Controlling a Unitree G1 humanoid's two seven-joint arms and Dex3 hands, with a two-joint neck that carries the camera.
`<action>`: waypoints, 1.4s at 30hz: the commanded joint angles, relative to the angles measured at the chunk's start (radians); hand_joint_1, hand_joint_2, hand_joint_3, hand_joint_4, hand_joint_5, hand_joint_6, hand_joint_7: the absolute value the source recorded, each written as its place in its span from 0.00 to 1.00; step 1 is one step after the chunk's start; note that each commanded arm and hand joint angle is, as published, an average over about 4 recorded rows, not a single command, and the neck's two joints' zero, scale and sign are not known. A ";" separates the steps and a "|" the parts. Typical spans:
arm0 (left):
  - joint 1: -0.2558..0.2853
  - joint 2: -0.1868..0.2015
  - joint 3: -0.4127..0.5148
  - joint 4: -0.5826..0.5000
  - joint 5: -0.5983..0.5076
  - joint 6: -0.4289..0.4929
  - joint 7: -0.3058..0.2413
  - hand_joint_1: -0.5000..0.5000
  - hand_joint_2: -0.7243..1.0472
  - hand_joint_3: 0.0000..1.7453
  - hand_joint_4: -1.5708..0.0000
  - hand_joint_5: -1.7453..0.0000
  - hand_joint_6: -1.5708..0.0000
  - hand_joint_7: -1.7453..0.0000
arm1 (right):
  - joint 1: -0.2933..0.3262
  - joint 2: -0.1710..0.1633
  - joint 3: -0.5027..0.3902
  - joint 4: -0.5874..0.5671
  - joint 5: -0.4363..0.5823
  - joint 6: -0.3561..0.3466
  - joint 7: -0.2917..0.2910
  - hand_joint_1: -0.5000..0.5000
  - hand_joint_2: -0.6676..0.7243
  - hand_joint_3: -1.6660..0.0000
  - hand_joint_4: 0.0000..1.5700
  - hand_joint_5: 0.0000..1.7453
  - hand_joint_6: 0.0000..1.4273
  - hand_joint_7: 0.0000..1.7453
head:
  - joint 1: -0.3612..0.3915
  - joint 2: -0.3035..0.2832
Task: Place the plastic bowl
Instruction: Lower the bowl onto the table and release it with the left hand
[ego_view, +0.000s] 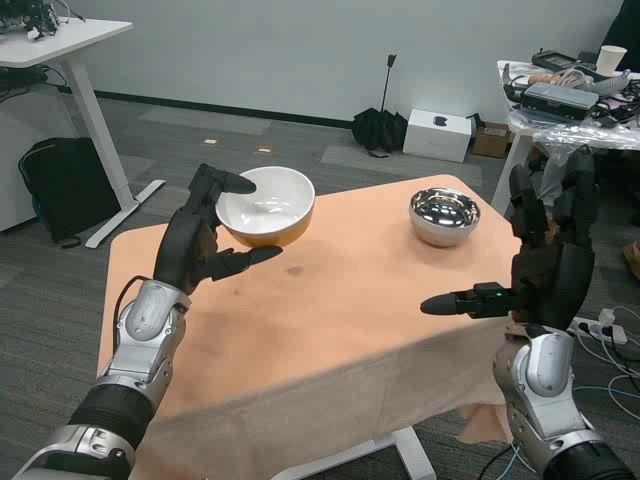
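Both robot hands hovered: right robot hand (545, 262) waiting empty, fingers spread, near the steel bowl (445, 215), left robot hand (203, 237) holding the plastic bowl (266, 206) above the tabletop (340, 310). It should lower the bowl onto the table next.

Above the peach-covered desk (330, 300) a white plastic bowl (266, 206) with an orange outside is held at the far left in the left hand (205, 235), a metal bowl (445, 216) stands far right, and the right hand (535, 265) hovers open.
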 joint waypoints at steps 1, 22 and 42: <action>0.037 -0.009 0.000 -0.062 -0.011 -0.012 0.007 0.00 1.00 0.25 0.48 0.06 0.13 0.04 | -0.013 -0.006 0.016 0.001 0.003 -0.006 -0.001 0.12 0.73 1.00 0.31 0.00 0.00 0.00 | 0.023 -0.021; 0.037 -0.009 0.003 -0.050 -0.009 -0.013 0.006 0.00 1.00 0.25 0.45 0.06 0.13 0.04 | -0.013 -0.005 0.016 0.002 0.003 -0.007 -0.001 0.12 0.73 1.00 0.33 0.00 0.00 0.00 | 0.013 -0.016; -0.013 0.011 -0.012 0.346 0.110 -0.011 -0.005 0.00 1.00 0.25 0.54 0.06 0.12 0.04 | -0.011 -0.002 0.018 0.000 0.003 -0.008 -0.001 0.12 0.73 1.00 0.33 0.00 0.00 0.00 | 0.014 -0.039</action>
